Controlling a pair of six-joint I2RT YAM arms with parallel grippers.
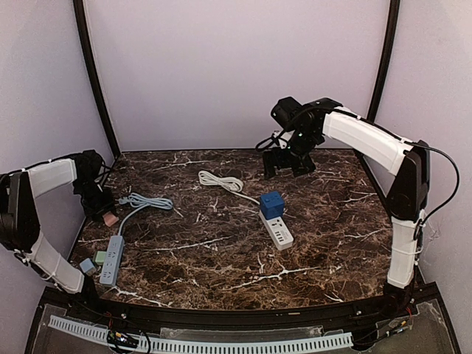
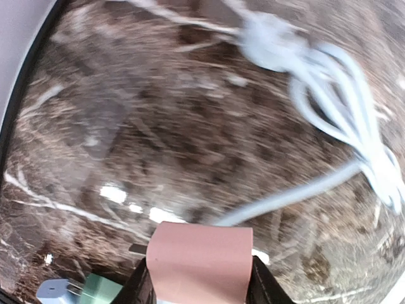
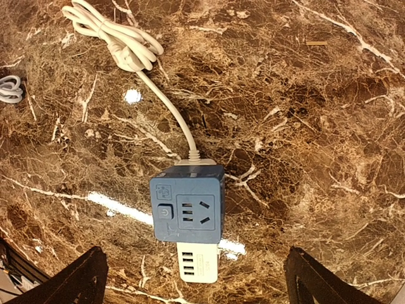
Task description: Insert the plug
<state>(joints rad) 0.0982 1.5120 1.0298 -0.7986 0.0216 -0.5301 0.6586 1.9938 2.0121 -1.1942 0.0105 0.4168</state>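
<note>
L gripper (image 2: pixel 199 286) pinching pink plug (image 2: pixel 199 256), far left, near gray strip (image 1: pixel 112 259) | R gripper (image 1: pixel 286 166) spread wide, empty, above blue cube socket (image 3: pixel 187 206) on white strip (image 3: pixel 196 261) | est. progress: grasp done; carry, align, push-in remaining

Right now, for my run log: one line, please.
left gripper: shut on pink plug | right gripper: open, aimed at blue adapter | insertion: not done

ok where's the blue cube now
In the top view the blue cube adapter sits right of centre, on the far end of the white power strip, near the right gripper.
</note>
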